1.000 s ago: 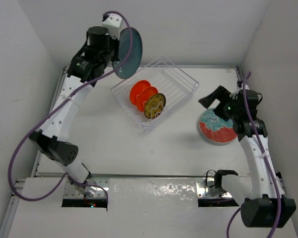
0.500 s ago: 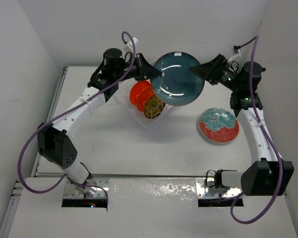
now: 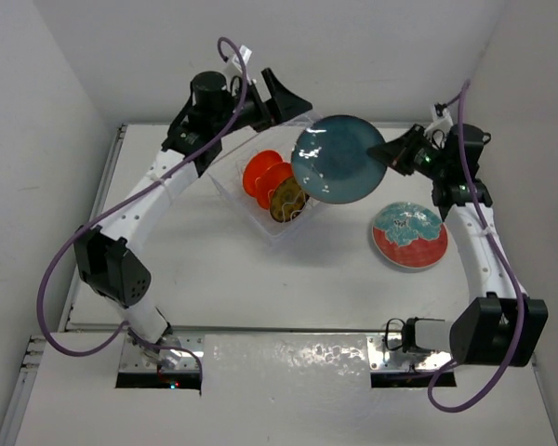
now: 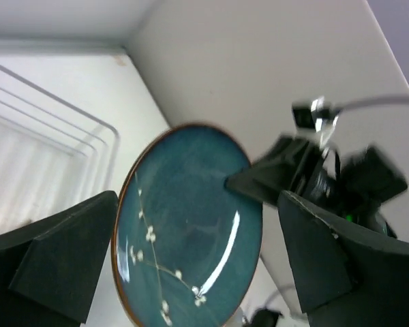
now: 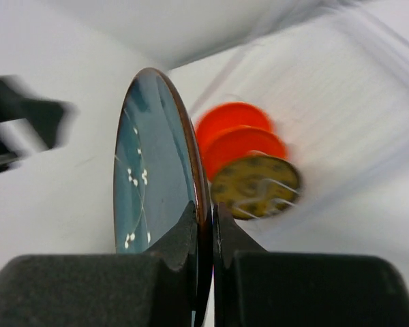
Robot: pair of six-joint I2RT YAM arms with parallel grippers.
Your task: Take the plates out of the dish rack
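Looking down from the top camera, I see the dark teal plate (image 3: 339,160) hanging in the air above the far right part of the dish rack (image 3: 242,204), clear of the counter (image 3: 214,279). It is glossy, blue-green with a thin brown rim and a sprig of small white blossoms, and it is tilted so its face shows to the overhead view. In the right wrist view it (image 5: 157,177) stands edge-on.

In the rack, two orange plates (image 3: 260,172) stand upright side by side, with the yellow-brown patterned plate (image 3: 286,200) just near of them. The red plate (image 3: 409,237) with teal splotches lies flat on the counter to the right, well apart from the rack.

The held plate's left edge overlaps the rack's far corner in the overhead view. White walls (image 3: 65,111) close in on the left, far and right; open counter lies near and to the left of the rack.

My right hand (image 3: 383,153) is pressed together on the plate's right rim, and its fingers (image 5: 184,235) pinch the edge from both faces. My left hand (image 3: 293,98) is spread wide, off the plate's far left edge and touching nothing; its fingers (image 4: 61,259) frame the plate without contact.
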